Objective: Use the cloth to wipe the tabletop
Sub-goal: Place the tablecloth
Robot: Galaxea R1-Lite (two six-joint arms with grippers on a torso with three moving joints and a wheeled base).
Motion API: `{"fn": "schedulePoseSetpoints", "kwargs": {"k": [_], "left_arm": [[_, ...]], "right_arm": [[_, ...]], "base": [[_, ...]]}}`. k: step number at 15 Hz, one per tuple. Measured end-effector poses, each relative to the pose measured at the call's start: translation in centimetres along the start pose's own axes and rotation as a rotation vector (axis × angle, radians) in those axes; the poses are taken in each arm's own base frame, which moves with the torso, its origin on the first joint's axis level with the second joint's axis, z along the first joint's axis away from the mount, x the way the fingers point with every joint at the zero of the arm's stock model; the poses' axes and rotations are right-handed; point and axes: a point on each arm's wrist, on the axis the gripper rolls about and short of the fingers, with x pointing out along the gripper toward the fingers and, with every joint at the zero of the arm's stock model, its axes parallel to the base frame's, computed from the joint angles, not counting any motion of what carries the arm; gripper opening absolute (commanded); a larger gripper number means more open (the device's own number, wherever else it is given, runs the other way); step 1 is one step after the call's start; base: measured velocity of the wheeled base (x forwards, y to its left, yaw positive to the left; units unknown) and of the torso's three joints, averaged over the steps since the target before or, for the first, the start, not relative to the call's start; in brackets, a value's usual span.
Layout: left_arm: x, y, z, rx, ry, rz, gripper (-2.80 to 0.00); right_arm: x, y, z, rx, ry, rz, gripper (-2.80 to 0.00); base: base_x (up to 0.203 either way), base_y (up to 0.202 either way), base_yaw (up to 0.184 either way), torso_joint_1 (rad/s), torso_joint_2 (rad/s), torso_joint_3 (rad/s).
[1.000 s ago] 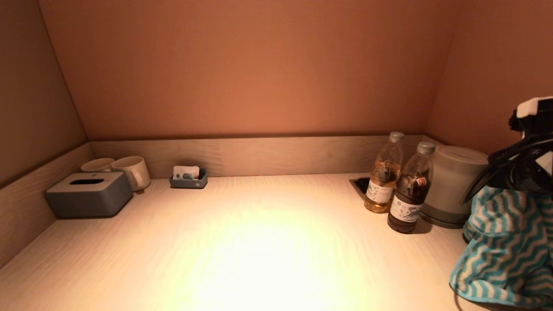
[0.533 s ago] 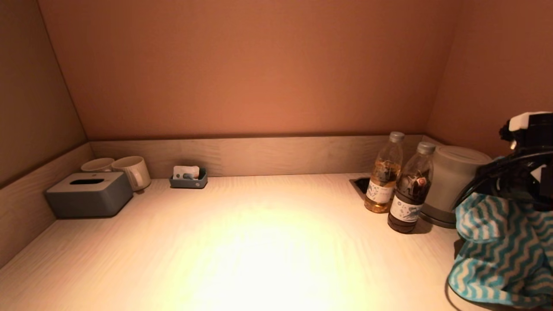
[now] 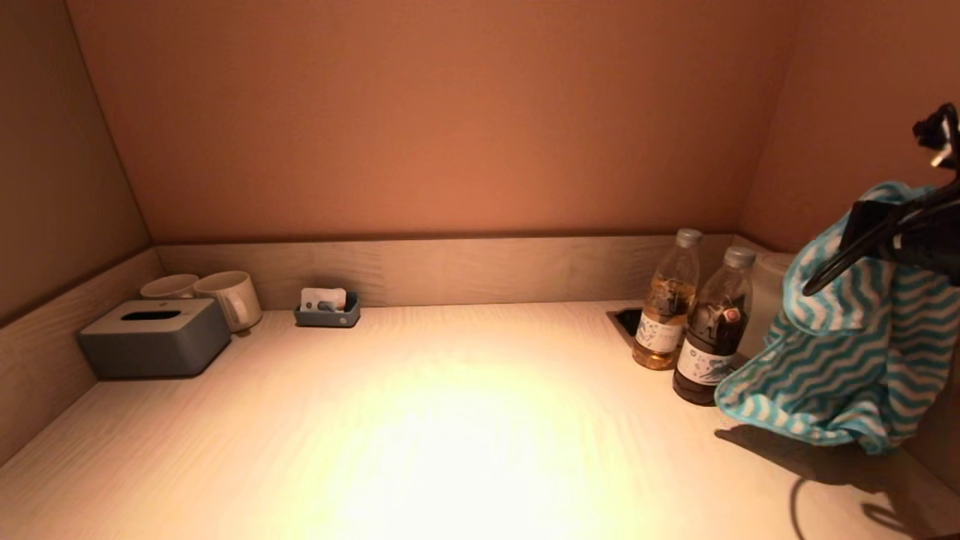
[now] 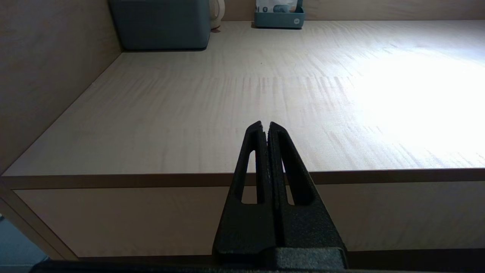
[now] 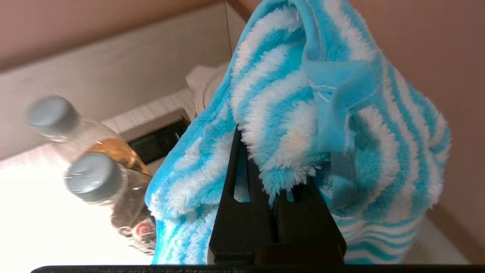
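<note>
Transport step of the wiping task, judged from the scene: the cloth [image 3: 840,352] is carried in the air and is now clear of the tabletop [image 3: 450,420]. The right gripper [image 5: 265,151] is clamped on the cloth's upper fold, its fingers pressed together on the striped pile, and it is raised high at the right side of the tabletop, close to the right-hand wall. The cloth hangs free below it, just right of the dark bottle [image 3: 711,337] and in front of the kettle [image 3: 765,300], its lower edge above its own shadow on the wood. The next move would call for lowering the cloth flat onto the tabletop, clear of the dark bottle and the amber bottle [image 3: 666,304], before any sweep begins. The left gripper [image 4: 265,127] is idle, its fingers together and empty, held level off the tabletop's near edge, well apart from the tissue box [image 3: 154,337].
</note>
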Motion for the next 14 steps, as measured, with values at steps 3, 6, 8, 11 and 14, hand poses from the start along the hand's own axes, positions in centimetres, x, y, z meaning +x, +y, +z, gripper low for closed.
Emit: {"fn": "schedulePoseSetpoints", "kwargs": {"k": [3, 6, 8, 11, 14], "left_arm": [[0.0, 0.0, 0.0, 0.0, 0.0, 0.0, -2.8], [0.0, 0.0, 0.0, 0.0, 0.0, 0.0, -2.8], [0.0, 0.0, 0.0, 0.0, 0.0, 0.0, -2.8], [0.0, 0.0, 0.0, 0.0, 0.0, 0.0, -2.8], [0.0, 0.0, 0.0, 0.0, 0.0, 0.0, -2.8]], "right_arm": [[-1.2, -0.1, 0.1, -0.009, -0.013, 0.006, -2.8], [-1.2, -0.5, -2.5, -0.014, 0.07, -0.001, -2.8], [-1.2, -1.0, -5.0, -0.016, 0.146, -0.008, -2.8], [-1.0, -1.8, -8.5, -0.012, 0.24, -0.016, -2.8], [-0.3, -2.3, -10.0, -0.002, 0.263, -0.016, -2.8]], "base": [[0.0, 0.0, 0.0, 0.0, 0.0, 0.0], [0.0, 0.0, 0.0, 0.0, 0.0, 0.0], [0.0, 0.0, 0.0, 0.0, 0.0, 0.0], [0.0, 0.0, 0.0, 0.0, 0.0, 0.0], [0.0, 0.0, 0.0, 0.0, 0.0, 0.0]]}}
